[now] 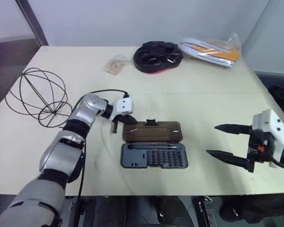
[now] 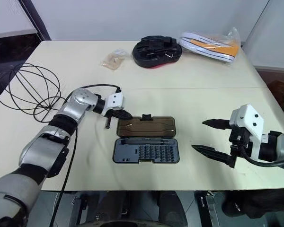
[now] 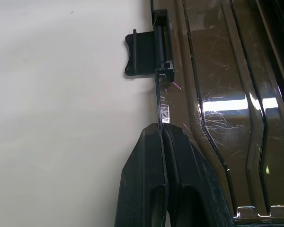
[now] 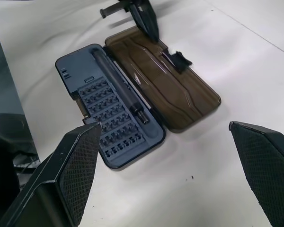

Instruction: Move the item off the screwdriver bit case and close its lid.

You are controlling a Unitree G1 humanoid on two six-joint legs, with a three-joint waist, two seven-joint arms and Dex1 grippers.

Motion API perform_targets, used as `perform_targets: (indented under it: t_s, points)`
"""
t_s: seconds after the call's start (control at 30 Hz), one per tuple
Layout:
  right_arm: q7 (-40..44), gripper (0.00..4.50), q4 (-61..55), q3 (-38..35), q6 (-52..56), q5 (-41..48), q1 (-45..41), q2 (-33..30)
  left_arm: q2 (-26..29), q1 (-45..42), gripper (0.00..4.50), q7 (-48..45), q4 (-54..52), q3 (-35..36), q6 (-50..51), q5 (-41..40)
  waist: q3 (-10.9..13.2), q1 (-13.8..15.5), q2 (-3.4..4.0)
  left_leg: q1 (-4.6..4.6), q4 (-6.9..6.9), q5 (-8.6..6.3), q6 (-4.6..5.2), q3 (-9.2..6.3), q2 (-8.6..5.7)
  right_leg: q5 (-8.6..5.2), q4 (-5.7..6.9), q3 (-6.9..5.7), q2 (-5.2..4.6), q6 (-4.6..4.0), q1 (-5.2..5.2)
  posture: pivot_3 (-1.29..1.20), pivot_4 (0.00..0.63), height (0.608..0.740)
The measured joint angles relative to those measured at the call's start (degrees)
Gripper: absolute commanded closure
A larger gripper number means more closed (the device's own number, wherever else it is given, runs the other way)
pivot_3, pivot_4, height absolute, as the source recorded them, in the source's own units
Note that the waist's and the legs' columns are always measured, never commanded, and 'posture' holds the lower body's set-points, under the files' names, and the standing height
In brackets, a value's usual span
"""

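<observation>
The right gripper [image 1: 229, 142] sits nearest the camera at the near right of the table [image 1: 203, 99], its two black fingers spread wide with nothing between them — the tips point toward the screwdriver bit case [image 1: 154, 155], which lies well apart from them.

The case lies flat and fully opened out. Its grey tray holds rows of small bits, with a long dark driver handle [image 4: 120, 90] lying in a slot along the hinge side. Folded back beyond the tray, the lid [image 1: 152, 131] rests on the table: a smoky-brown translucent panel with moulded ridges, fine scratches and a small black latch tab [image 3: 143, 53] sticking out from its far long edge.

The left gripper [image 1: 119, 120] has its fingers pressed together — in the left wrist view the tips meet right at the lid's outer edge, the latch tab just ahead of them along that same edge. Whether the edge is actually caught between them cannot be told.

The item [image 1: 38, 97], a hollow ball of thin black wire hoops, stands on the table well away from the left fingertips, off the case, beside the left forearm near the table's left edge.
</observation>
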Motion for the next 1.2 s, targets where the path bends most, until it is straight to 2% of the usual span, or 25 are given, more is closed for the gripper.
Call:
perform_targets:
  t_s: [0.07,0.17,0.23,0.27,0.4,0.53,0.63,0.67,0.7,0.73,0.77,0.8,0.83,0.93,1.03,1.2]
  points:
    - [-0.01,0.00,0.61,0.83,-0.37,-0.30,-0.85,0.00,0.31,0.40,4.45,0.13,-0.96,0.00,0.79,-0.01,0.00,-0.23,0.00,0.02,0.00,0.00,0.00,0.00,0.00,0.00,0.03,0.00,0.00,0.00,0.00,0.00,0.150,0.740]
    - [-0.02,0.00,0.92,1.99,-0.75,-0.53,-1.69,0.00,0.34,0.62,3.53,1.37,-1.66,0.34,2.75,-0.13,0.00,-0.19,0.01,0.02,0.00,0.00,0.00,0.00,0.00,0.00,0.04,0.00,0.00,0.00,0.00,0.00,0.150,0.740]
    - [-0.01,0.00,1.00,2.17,-0.94,-0.80,-1.89,0.00,0.63,0.67,2.66,2.20,-1.77,1.07,4.32,-0.51,0.00,-0.18,0.01,0.02,0.00,0.00,0.00,0.00,-0.01,0.00,0.04,0.00,-0.01,0.00,0.00,0.00,0.150,0.740]
    - [0.00,0.00,1.09,2.24,-1.08,-0.86,-1.90,0.00,1.01,0.82,1.99,2.14,-1.83,1.22,4.65,-0.58,0.00,-0.19,0.00,0.01,0.00,0.00,0.00,0.00,-0.01,0.00,0.04,0.00,-0.02,0.00,0.00,0.00,0.150,0.740]
    - [0.16,0.00,2.14,3.44,-1.54,-1.08,-2.64,-0.02,2.50,2.66,0.06,1.73,-5.40,2.73,7.27,-1.96,0.00,-0.18,0.01,-0.01,0.00,0.00,0.00,0.00,0.01,0.00,0.03,0.01,-0.05,0.00,-0.01,0.00,0.150,0.740]
    - [0.74,0.00,3.58,4.24,-2.33,-1.75,-3.64,-0.17,6.28,6.30,0.06,-1.27,-16.09,5.91,15.19,-6.98,0.00,-0.26,0.00,-0.05,0.00,0.00,0.00,-0.01,0.07,0.00,0.04,0.01,-0.05,0.00,-0.05,0.00,0.150,0.740]
    - [1.45,0.00,5.11,5.99,-2.91,-2.28,-5.50,-0.65,10.72,9.13,0.06,-5.25,-30.66,9.70,29.86,-15.33,0.00,-0.28,0.01,-0.07,0.00,0.00,0.00,-0.03,0.08,0.00,0.04,0.00,-0.07,0.00,-0.06,0.00,0.150,0.740]
    - [1.82,0.00,5.56,6.70,-3.05,-2.45,-6.22,-0.69,12.10,9.64,0.55,-5.95,-35.75,11.01,35.62,-18.74,0.00,-0.27,0.01,-0.07,0.00,0.00,0.00,-0.03,0.08,0.00,0.04,0.00,-0.07,0.00,-0.06,0.00,0.150,0.740]
    - [2.01,0.00,5.88,7.09,-3.17,-2.53,-6.61,-0.72,12.88,9.81,0.77,-6.37,-38.63,11.76,38.79,-20.70,0.00,-0.24,0.01,-0.07,0.00,0.00,0.00,-0.03,0.08,0.00,0.04,0.00,-0.08,0.00,-0.06,0.00,0.150,0.740]
    - [2.30,0.00,6.46,8.06,-3.42,-2.62,-7.49,-0.87,14.15,10.11,1.28,-6.90,-42.53,12.73,43.18,-23.36,-0.01,-0.19,0.03,-0.04,0.01,0.00,0.00,-0.04,0.06,0.00,0.03,-0.01,-0.09,0.00,-0.01,0.00,0.150,0.740]
    - [2.88,0.00,7.25,9.36,-3.95,-2.87,-9.01,-1.00,16.93,11.73,1.67,-8.18,-49.26,13.74,49.18,-27.64,-0.01,-0.27,0.03,-0.05,0.00,0.00,0.00,-0.02,0.06,0.00,0.01,0.00,-0.10,0.00,-0.02,0.00,0.150,0.740]
    - [3.43,0.00,8.48,11.25,-4.50,-3.30,-10.81,-1.27,20.00,14.58,2.25,-9.81,-55.97,13.86,53.41,-30.96,-0.03,-0.59,0.07,0.02,-0.02,0.00,0.00,0.01,0.07,-0.01,-0.02,0.03,-0.10,-0.01,0.02,0.00,0.150,0.740]
    - [3.83,0.00,9.49,12.70,-4.93,-3.78,-12.14,-1.29,21.93,17.22,2.67,-10.80,-60.31,13.43,54.67,-32.30,-0.04,-0.71,0.09,0.05,-0.03,0.00,0.00,0.03,0.08,-0.01,-0.03,0.04,-0.10,-0.01,0.03,0.00,0.150,0.740]
    - [5.25,0.00,12.28,17.28,-6.00,-5.42,-16.18,-1.28,23.72,24.71,4.35,-11.48,-67.98,9.98,55.42,-33.41,-0.04,-0.45,0.11,0.17,-0.04,0.00,-0.01,0.03,0.09,-0.01,-0.03,0.05,-0.10,-0.02,0.14,0.00,0.150,0.740]
    - [6.39,0.00,14.44,21.56,-7.40,-7.20,-20.26,-1.17,23.61,28.87,4.44,-9.90,-69.89,6.73,53.76,-32.77,-0.01,-0.13,0.07,0.17,-0.01,0.01,-0.02,0.00,0.08,-0.02,-0.07,0.03,-0.09,-0.03,0.18,0.00,0.150,0.740]
    - [6.80,0.00,21.21,30.42,-8.42,-12.20,-30.91,1.46,20.76,31.94,4.44,-4.38,-68.59,1.15,44.86,-25.60,-0.02,-0.23,0.08,0.18,-0.02,0.01,-0.02,0.04,0.05,-0.01,-0.14,0.05,-0.13,-0.02,0.19,0.00,0.150,0.740]
